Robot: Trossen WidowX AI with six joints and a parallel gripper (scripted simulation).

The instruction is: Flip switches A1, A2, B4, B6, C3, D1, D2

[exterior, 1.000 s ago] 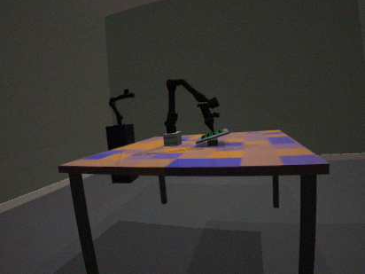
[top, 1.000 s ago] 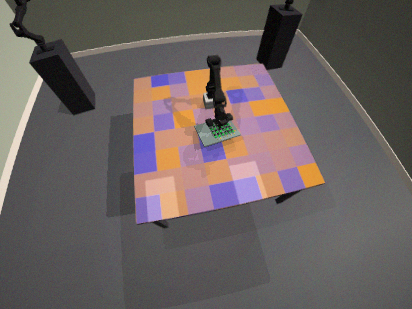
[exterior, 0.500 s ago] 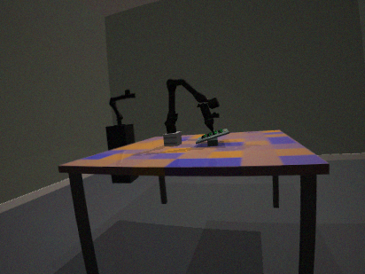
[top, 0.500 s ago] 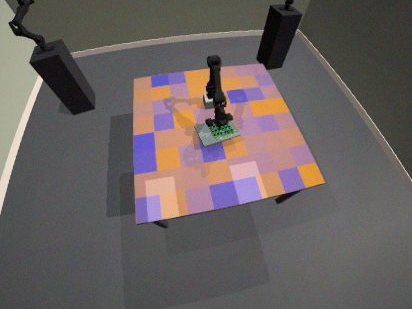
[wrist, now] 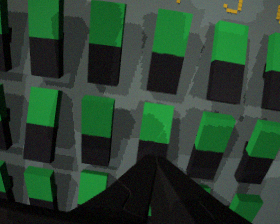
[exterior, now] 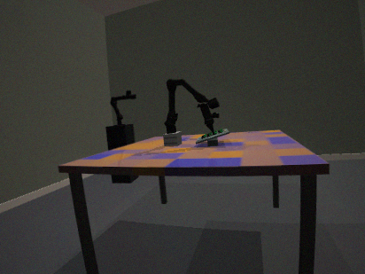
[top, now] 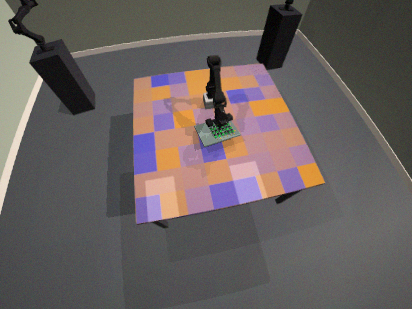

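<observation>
The grey switch panel (top: 204, 137) (exterior: 220, 133) (wrist: 136, 92) lies tilted on the chequered table, with rows of green-and-black rocker switches. In the wrist view only a cut-off bit of an orange label shows at the top right. My gripper (top: 218, 124) (exterior: 211, 131) (wrist: 153, 165) is shut and empty, its tip pointing down on the panel. In the wrist view the tip sits at the near, dark end of the switch B4 (wrist: 158, 121), whose green far end shows just above the fingers. I cannot tell if the tip touches it. The fingers hide the lower rows.
The arm's white base block (top: 207, 99) (exterior: 172, 137) stands just behind the panel. Two black pedestals (top: 62, 74) (top: 279, 34) carrying other arms stand on the floor beyond the table; one pedestal also shows in the exterior view (exterior: 120, 137).
</observation>
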